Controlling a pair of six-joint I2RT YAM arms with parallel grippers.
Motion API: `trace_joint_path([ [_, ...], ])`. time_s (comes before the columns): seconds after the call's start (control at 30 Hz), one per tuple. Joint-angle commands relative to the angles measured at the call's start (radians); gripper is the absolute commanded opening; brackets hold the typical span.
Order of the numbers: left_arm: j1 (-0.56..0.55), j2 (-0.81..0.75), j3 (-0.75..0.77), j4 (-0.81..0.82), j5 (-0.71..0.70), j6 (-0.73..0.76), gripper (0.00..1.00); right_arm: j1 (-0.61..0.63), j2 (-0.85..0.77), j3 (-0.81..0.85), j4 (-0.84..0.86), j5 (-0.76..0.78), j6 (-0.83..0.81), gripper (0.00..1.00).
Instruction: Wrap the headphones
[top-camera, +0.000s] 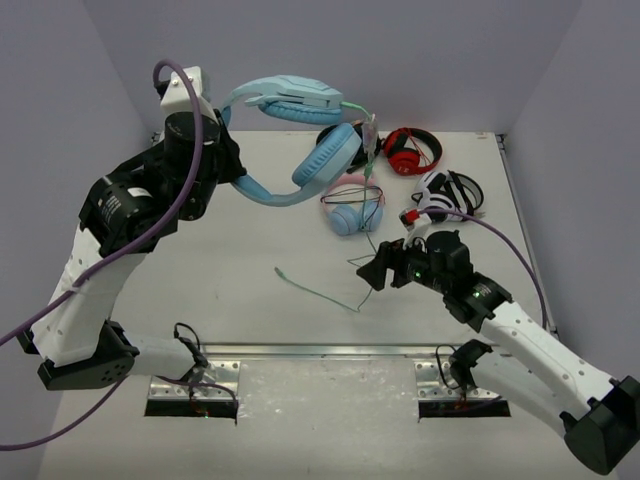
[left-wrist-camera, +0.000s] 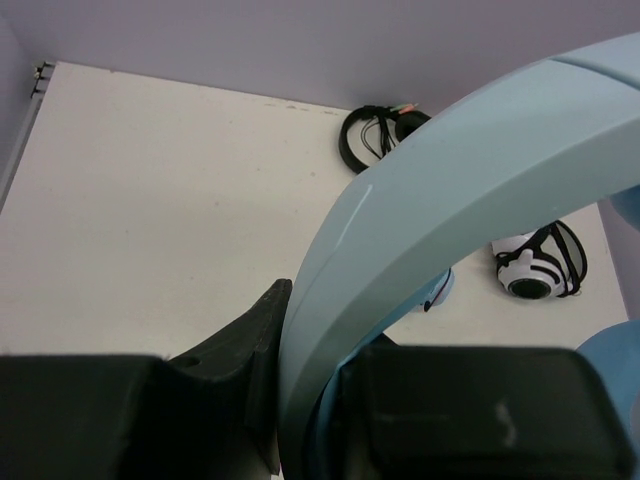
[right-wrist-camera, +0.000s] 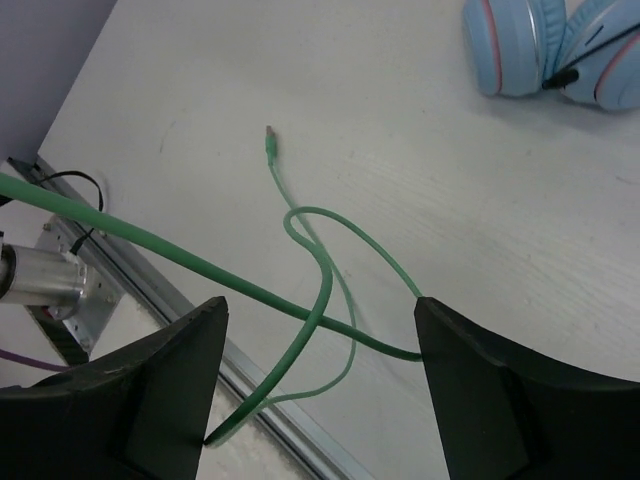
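My left gripper (top-camera: 232, 176) is shut on the wide headband of the large light-blue headphones (top-camera: 300, 150) and holds them raised above the back of the table. In the left wrist view the headband (left-wrist-camera: 450, 190) fills the gap between my left gripper's (left-wrist-camera: 325, 345) fingers. The thin pale-green cable (top-camera: 372, 190) hangs from an ear cup down to the table and ends in a plug (top-camera: 279, 270). My right gripper (top-camera: 374, 272) is open low over the table. In the right wrist view the cable (right-wrist-camera: 320, 285) loops between the wide-open fingers of the right gripper (right-wrist-camera: 320, 335), unclamped; its plug (right-wrist-camera: 270, 146) lies beyond.
Pink-and-blue cat-ear headphones (top-camera: 352, 211) lie at table centre, also in the right wrist view (right-wrist-camera: 540, 45). Red headphones (top-camera: 411, 150) and white-and-black headphones (top-camera: 440, 196) lie at the back right. A metal rail (top-camera: 330, 352) runs along the near table edge.
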Motion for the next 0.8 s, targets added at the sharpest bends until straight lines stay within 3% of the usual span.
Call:
trace_joint_path([
  [0.0,0.003,-0.027,0.002,0.132,-0.060,-0.070,0.00,0.013,0.012,0.035,-0.091,0.087,0.079,0.75],
  [0.13,0.003,-0.021,0.000,0.149,-0.053,-0.072,0.00,0.014,0.051,0.004,-0.057,0.056,0.099,0.66],
  [0.2,0.003,-0.018,0.008,0.148,-0.063,-0.075,0.00,0.014,0.062,-0.025,-0.016,0.035,0.119,0.56],
  [0.3,0.003,-0.012,0.020,0.137,-0.108,-0.081,0.00,0.014,0.098,-0.034,0.012,0.022,0.120,0.23],
  [0.33,0.003,-0.009,0.022,0.135,-0.141,-0.080,0.00,0.014,0.114,-0.040,0.012,0.024,0.111,0.02],
  [0.6,0.065,0.037,0.072,0.105,-0.314,-0.072,0.00,-0.024,0.172,-0.151,0.042,0.137,0.051,0.04],
  [0.67,0.107,0.036,0.092,0.100,-0.304,-0.076,0.00,-0.079,0.251,-0.180,0.061,0.075,0.060,0.01],
  [0.77,0.165,-0.021,0.123,0.111,-0.302,-0.093,0.01,-0.271,0.350,-0.230,0.162,-0.105,0.126,0.01],
])
